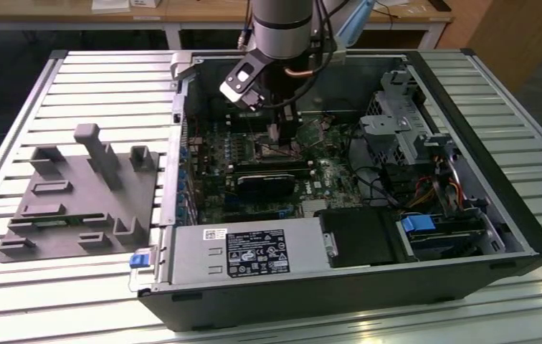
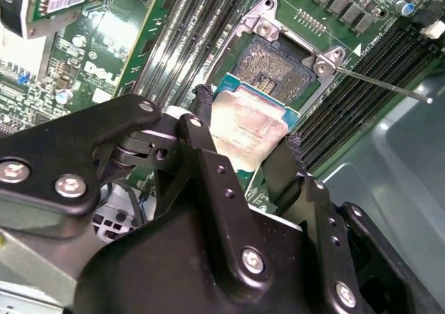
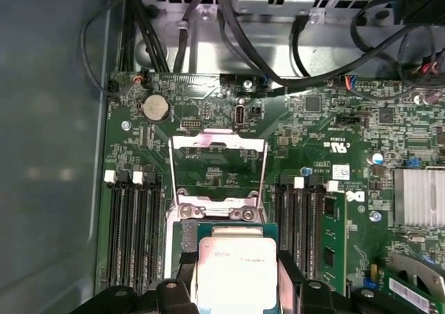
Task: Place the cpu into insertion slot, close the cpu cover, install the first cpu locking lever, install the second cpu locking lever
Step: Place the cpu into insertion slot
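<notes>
cpu [image 2: 245, 139] in hand [image 2: 247, 119] by insertion slot [image 2: 278, 69], mem slots [image 2: 186, 42] flanking

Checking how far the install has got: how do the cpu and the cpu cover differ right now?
The cpu is a solid dull-silver plate; the cpu cover is a thin frame with the green board showing through its window. The cpu sits clamped in the gripper, at the insertion slot; the cpu cover is swung open, clear of that slot, touched by nothing. Both are squarish, silvery metal.
</notes>
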`<action>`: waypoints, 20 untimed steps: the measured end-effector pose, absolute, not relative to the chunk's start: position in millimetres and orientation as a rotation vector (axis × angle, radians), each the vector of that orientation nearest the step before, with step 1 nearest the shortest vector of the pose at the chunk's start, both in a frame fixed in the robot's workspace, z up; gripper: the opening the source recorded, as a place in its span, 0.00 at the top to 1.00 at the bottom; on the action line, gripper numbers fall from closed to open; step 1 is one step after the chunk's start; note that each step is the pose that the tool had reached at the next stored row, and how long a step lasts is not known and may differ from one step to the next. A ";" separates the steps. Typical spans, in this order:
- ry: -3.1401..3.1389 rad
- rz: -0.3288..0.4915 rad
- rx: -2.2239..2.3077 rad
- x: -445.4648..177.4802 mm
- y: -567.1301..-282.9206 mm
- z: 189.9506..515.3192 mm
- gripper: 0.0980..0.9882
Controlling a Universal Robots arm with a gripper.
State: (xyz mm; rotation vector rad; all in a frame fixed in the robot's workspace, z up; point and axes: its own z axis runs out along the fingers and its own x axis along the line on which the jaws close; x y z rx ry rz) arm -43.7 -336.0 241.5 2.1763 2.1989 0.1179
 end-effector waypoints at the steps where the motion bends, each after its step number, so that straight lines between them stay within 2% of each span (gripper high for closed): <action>1: 2.200 0.118 2.175 -43.8 -335.5 240.4 0.50; 20: 2.204 0.118 2.172 -50.3 -325.6 218.1 0.50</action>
